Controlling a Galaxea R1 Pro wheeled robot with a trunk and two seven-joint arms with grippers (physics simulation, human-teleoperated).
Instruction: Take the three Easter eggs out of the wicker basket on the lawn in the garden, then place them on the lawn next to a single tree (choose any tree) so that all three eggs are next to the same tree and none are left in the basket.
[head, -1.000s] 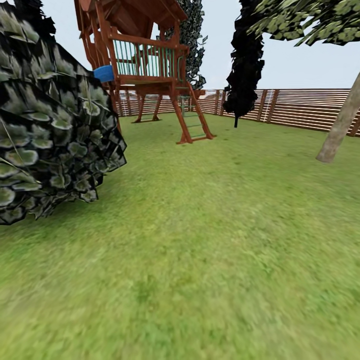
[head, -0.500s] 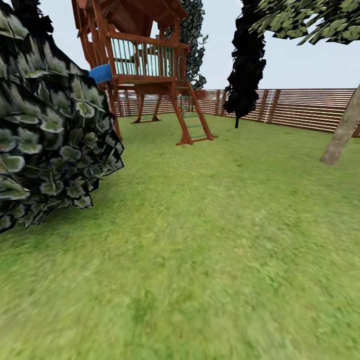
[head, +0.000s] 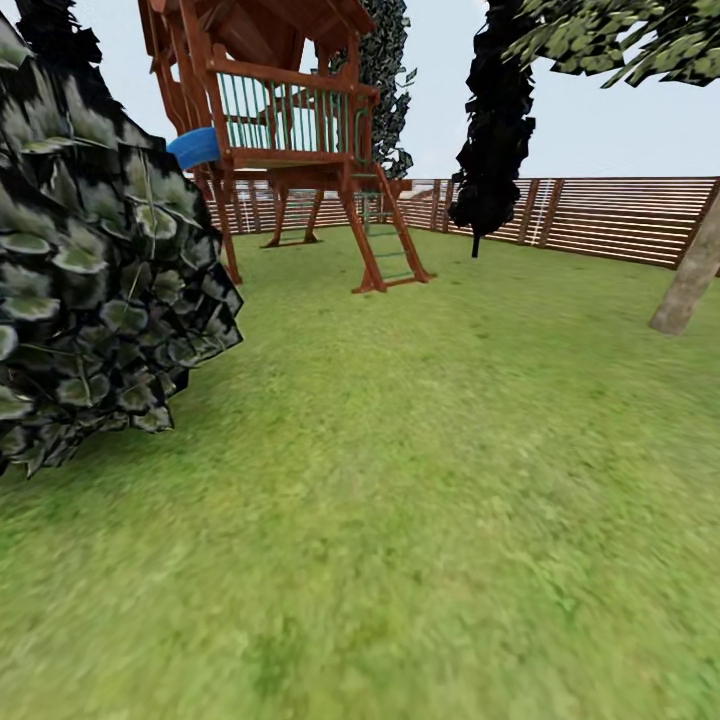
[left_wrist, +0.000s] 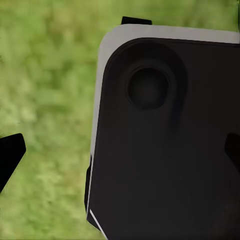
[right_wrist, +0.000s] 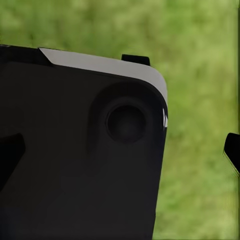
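The Easter eggs and the wicker basket are out of view. The lawn (head: 400, 480) spreads wide in front of me in the head view. A tree with a pale beige leaning trunk (head: 688, 280) stands at the right edge, its leaves overhead. In the left wrist view my left gripper (left_wrist: 120, 154) is open over grass, with dark fingertips (left_wrist: 10, 156) far apart and nothing held. My right gripper (right_wrist: 120, 152) is open too, one fingertip (right_wrist: 233, 150) showing against the grass. A dark rounded panel of my own body (left_wrist: 165, 150) lies under both.
A big dark leafy bush (head: 95, 270) stands close on the left. Beyond it rises a red-brown wooden playset (head: 290, 120) with a ladder. An all-black tree (head: 490, 130) stands by the brown slat fence (head: 610, 215) at the back.
The whole head view has shifted as the camera moved: the bush has slid left and the beige trunk has slid right and slightly down. No object has moved.
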